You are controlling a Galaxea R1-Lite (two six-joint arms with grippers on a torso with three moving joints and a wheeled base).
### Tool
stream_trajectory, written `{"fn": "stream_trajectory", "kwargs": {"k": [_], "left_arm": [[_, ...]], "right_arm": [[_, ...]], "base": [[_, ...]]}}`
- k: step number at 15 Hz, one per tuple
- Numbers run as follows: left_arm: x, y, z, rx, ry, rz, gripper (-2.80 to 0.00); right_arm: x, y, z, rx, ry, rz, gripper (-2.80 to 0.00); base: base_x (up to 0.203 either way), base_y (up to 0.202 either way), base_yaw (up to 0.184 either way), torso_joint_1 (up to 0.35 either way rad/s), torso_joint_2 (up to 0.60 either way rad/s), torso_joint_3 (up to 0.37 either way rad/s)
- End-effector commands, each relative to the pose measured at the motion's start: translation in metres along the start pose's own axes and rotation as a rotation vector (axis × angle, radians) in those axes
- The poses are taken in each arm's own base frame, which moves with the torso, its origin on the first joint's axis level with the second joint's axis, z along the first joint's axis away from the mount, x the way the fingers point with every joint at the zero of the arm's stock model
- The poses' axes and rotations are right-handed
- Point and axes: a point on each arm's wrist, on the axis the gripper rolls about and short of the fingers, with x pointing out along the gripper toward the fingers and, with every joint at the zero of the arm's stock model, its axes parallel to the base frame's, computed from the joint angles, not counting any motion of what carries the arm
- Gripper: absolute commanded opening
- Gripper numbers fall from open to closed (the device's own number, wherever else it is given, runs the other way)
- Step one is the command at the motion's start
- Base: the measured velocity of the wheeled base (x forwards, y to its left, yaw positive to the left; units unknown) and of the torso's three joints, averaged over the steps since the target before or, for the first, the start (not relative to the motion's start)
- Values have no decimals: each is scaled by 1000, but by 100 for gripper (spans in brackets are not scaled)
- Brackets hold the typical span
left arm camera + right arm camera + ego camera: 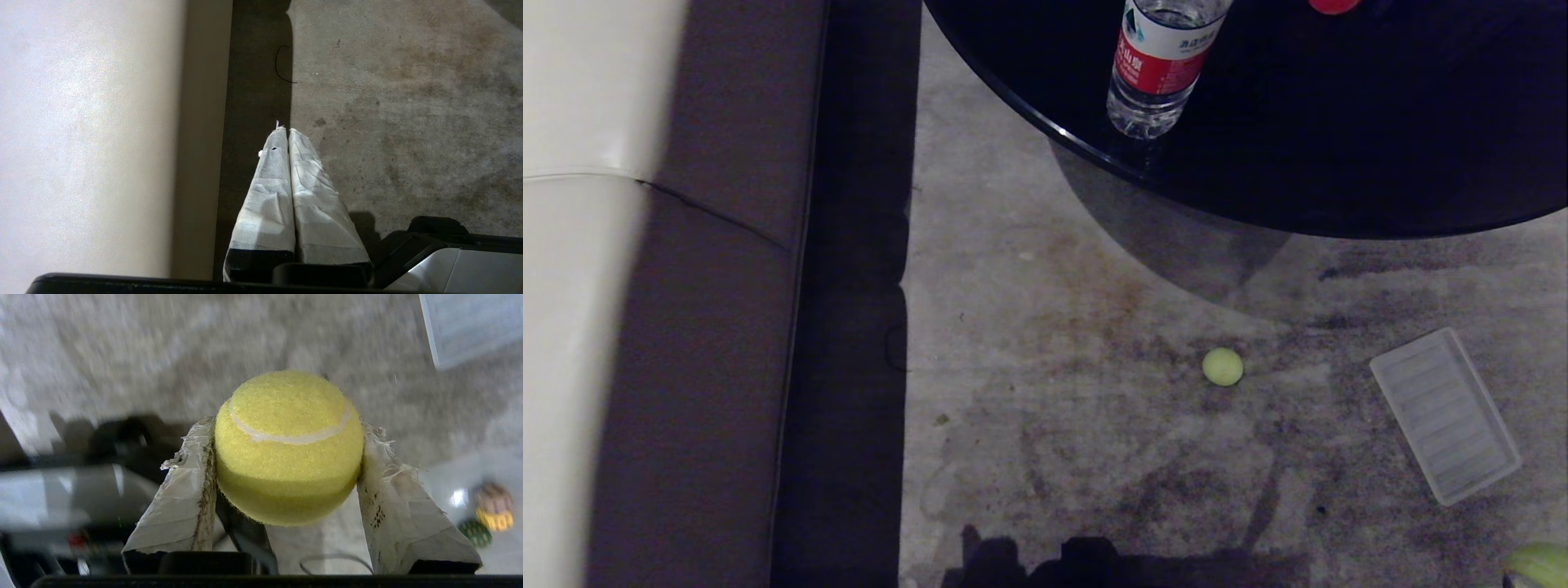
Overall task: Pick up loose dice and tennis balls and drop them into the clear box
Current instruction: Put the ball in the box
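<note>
Water bottle (1164,61) red label: print too small, unreadable.

Water bottle (1164,65) upright on black round table (1339,147); sofa (645,327) beside stained carpet (1054,425).

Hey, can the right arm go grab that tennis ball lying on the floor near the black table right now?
Probably not yet: the right claw is already shut on another tennis ball, so it would need to drop that first. The loose ball itself lies uncovered.
</note>
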Motion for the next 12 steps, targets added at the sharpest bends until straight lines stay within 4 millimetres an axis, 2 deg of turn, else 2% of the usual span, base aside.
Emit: {"fn": "stream_trajectory", "kwargs": {"k": [1,5,12], "left_arm": [[0,0,0,-1,2,0,-280],[0,0,0,-1,2,0,-280],[0,0,0,-1,2,0,-280]], "right_arm": [[-22,-4,-31,-6,-143,-9,-280],[-33,-5,-53,-50,-313,23,-280],[-33,-5,-55,-53,-323,31,-280]], "base": [[0,0,0,0,0,0],[0,0,0,0,0,0],[0,0,0,0,0,0]]}}
